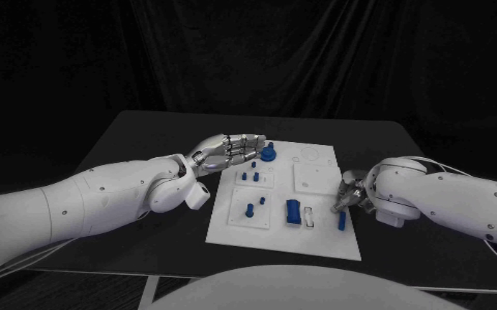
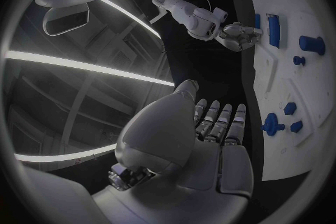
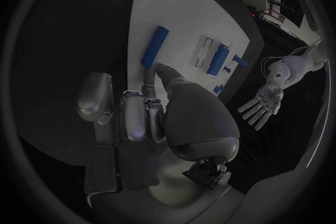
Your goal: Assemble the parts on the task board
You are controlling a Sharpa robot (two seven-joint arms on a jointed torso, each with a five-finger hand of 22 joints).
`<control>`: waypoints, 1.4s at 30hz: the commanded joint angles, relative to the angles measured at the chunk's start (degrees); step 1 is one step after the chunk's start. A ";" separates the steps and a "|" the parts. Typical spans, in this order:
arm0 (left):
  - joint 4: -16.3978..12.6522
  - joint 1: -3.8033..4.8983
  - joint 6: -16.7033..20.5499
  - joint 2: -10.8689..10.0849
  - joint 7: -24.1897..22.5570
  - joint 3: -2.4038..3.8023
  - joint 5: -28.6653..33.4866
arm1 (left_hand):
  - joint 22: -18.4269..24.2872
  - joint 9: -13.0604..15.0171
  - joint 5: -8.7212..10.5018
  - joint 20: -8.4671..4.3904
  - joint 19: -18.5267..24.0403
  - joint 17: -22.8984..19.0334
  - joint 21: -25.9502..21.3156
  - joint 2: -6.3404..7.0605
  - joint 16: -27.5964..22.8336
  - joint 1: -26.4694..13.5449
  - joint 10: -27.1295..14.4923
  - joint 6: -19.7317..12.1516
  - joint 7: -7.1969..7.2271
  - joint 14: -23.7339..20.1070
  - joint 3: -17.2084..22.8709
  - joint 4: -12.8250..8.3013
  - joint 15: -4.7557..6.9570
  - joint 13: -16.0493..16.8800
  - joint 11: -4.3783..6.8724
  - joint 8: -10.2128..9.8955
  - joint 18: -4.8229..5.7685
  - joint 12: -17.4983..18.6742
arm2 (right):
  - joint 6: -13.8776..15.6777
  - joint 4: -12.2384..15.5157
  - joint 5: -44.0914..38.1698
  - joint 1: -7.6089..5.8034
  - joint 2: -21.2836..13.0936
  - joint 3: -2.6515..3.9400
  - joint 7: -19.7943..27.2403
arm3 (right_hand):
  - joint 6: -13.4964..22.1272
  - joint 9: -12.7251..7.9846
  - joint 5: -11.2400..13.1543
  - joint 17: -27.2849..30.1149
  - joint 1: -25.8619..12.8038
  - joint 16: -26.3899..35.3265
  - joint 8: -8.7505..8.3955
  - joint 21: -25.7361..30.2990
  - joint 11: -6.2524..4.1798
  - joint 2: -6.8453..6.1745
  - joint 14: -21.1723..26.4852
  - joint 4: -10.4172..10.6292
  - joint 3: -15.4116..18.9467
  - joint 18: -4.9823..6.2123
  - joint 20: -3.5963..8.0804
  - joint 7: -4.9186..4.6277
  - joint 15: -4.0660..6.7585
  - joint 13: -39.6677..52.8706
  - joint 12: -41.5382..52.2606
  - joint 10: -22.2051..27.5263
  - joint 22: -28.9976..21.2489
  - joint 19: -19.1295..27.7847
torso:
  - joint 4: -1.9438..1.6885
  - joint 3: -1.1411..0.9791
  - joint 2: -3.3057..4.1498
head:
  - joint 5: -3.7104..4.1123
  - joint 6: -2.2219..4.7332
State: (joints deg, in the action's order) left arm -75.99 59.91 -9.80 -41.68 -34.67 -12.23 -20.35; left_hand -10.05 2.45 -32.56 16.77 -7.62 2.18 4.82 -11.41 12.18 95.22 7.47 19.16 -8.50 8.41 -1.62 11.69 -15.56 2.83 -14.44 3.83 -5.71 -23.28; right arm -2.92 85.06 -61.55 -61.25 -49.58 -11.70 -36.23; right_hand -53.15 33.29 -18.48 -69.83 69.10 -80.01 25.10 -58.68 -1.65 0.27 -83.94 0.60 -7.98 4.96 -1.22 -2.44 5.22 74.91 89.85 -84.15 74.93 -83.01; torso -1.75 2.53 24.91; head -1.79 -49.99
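**Two hands at the white task board, parts not yet seated.**

The right hand [image 1: 347, 199], fingers curled with the tips above the slim blue rod [image 1: 342, 218] at the white rectangular task board's [image 1: 316, 242] near right edge, could nudge it off onto the black table [image 1: 135, 134]. The left hand [image 1: 224, 152] hovers spread, holding nothing, beside the blue knobbed peg [image 1: 267, 153] at the far left. Dark curtains hang behind.

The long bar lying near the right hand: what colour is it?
Blue bar, seen best in the right wrist view.
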 commanded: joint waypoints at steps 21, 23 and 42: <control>-0.19 -0.14 -0.56 -0.15 -0.87 0.07 0.28 | -0.01 0.10 -0.26 0.05 0.25 0.08 -0.23 0.25 0.28 0.20 0.03 0.91 -3.32 0.03 0.61 -0.10 0.05 -0.02 0.45 0.39 0.79 0.22 | 0.94 7.65 -6.24 -4.56 -7.52 -0.10 0.40 | -0.14 -1.06 11.43 -0.68 -13.96 0.08 -0.89 1.15 0.38 -0.02 -2.59 14.35 5.09 0.67 -0.18 -0.52 -0.29 15.09 0.15 -5.85 7.32 -0.52 | -0.02 0.00 -0.01 | 0.05 -0.01; -0.19 -0.14 -0.55 -0.13 -0.87 0.07 0.28 | -0.01 0.10 -0.26 0.05 0.25 0.08 -0.23 0.25 0.28 0.20 0.03 0.91 -3.32 0.03 0.61 -0.10 0.05 -0.02 0.45 0.39 0.79 0.22 | -0.39 7.84 -6.48 -4.69 -7.92 -0.11 0.15 | -2.40 -2.45 10.39 -1.35 -13.56 -0.29 -2.44 0.57 0.18 -0.10 -2.71 14.72 4.96 0.59 -0.05 -0.29 -0.17 15.09 0.15 -5.85 7.56 -0.72 | -0.02 0.00 -0.01 | 0.11 -0.01; -0.27 -0.15 -0.52 -0.22 -0.83 0.07 0.28 | -0.06 0.12 -0.29 0.05 0.20 0.09 -0.20 0.30 0.36 0.15 0.12 1.12 -3.39 0.08 0.76 -0.16 0.11 0.00 0.42 0.47 0.74 0.08 | -1.07 7.68 -3.67 -2.65 -7.61 -0.13 -0.44 | -6.74 -6.29 1.07 -2.06 -8.68 -0.74 -8.56 -1.38 -0.12 -1.47 -2.82 10.77 1.99 0.22 0.38 -0.06 0.18 15.09 0.15 -5.85 8.17 -1.38 | -0.03 0.01 0.02 | 0.30 -0.01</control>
State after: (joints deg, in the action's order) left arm -76.12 59.84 -9.97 -41.95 -34.65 -12.23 -20.35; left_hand -10.06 2.49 -32.56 16.78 -7.63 2.22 4.83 -11.41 12.18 95.22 7.47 19.98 -8.49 8.41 -1.15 11.54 -15.56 2.83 -14.44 4.10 -5.71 -23.28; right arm -5.33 92.68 -66.61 -64.07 -57.25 -11.88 -35.76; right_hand -60.02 27.04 -17.52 -71.95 59.88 -80.81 16.68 -59.90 -1.55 -1.20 -83.98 11.73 -5.97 4.94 -0.91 -2.06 5.18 74.91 89.85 -84.04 74.90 -83.74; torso -1.77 2.55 24.90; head -1.61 -49.99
